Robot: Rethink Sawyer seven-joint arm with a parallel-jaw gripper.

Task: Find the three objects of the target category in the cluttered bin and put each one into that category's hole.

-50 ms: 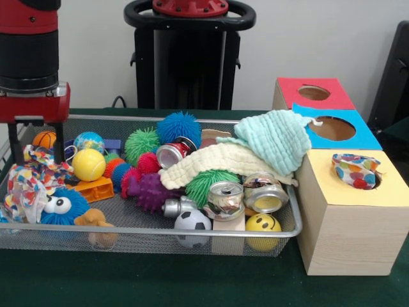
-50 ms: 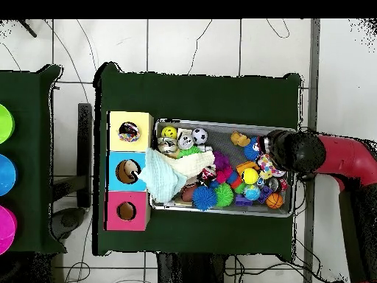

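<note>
My gripper (image 1: 36, 153) hangs at the left end of the mesh bin (image 1: 192, 233), open, its two black fingers (image 1: 59, 142) wide apart. Just under the tips lies a crumpled dotted cloth (image 1: 29, 180); I cannot tell if they touch it. A second dotted cloth (image 1: 356, 171) is stuffed in the hole of the yellow-topped box (image 1: 383, 192). A mint cloth (image 1: 275, 137) drapes over the bin's right rim onto the blue box (image 1: 358, 137), with a cream cloth (image 1: 217, 163) beneath it. From above, the arm's head (image 2: 294, 151) hides the gripper; the mint cloth (image 2: 162, 177) shows at the boxes.
The bin is packed with spiky balls (image 1: 179, 128), crushed cans (image 1: 225, 197), a yellow ball (image 1: 88, 165), a small basketball (image 1: 45, 139), a blue googly-eyed toy (image 1: 62, 206) and a soccer ball (image 1: 192, 224). A red-topped box (image 1: 339, 96) stands behind the blue one.
</note>
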